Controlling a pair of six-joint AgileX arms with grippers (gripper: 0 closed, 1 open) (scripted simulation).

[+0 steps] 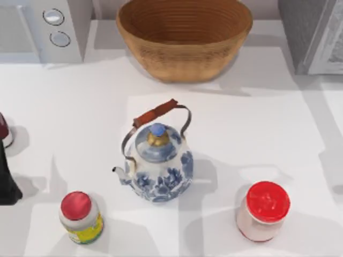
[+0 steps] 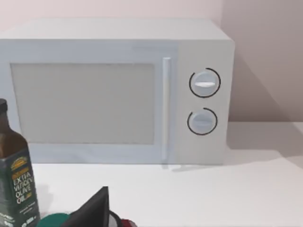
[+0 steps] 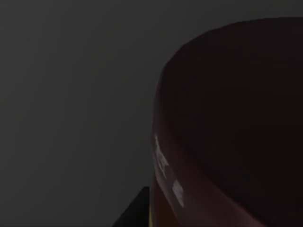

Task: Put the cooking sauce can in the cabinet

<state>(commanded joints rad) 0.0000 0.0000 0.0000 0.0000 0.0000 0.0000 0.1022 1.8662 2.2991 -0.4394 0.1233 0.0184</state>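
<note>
The cooking sauce can (image 3: 227, 132) sits very close in the dim right wrist view, showing a dark maroon rounded lid and a sliver of label below it, against a plain dark grey surface. A dark part of my right gripper (image 3: 135, 213) shows beside the can's lower edge. The cabinet (image 1: 313, 32), dark grey with a paler framed panel, stands at the table's back right corner. My left gripper (image 2: 94, 213) shows as a dark wedge low in the left wrist view, facing the white appliance.
A woven basket (image 1: 185, 37) stands at back centre and a blue-and-white teapot (image 1: 158, 166) mid-table. A white red-lidded jar (image 1: 262, 211) is front right, a yellow-green-labelled bottle (image 1: 80, 217) front left. The white two-knob appliance (image 1: 48, 29) is back left, an olive oil bottle (image 2: 14, 184) near it.
</note>
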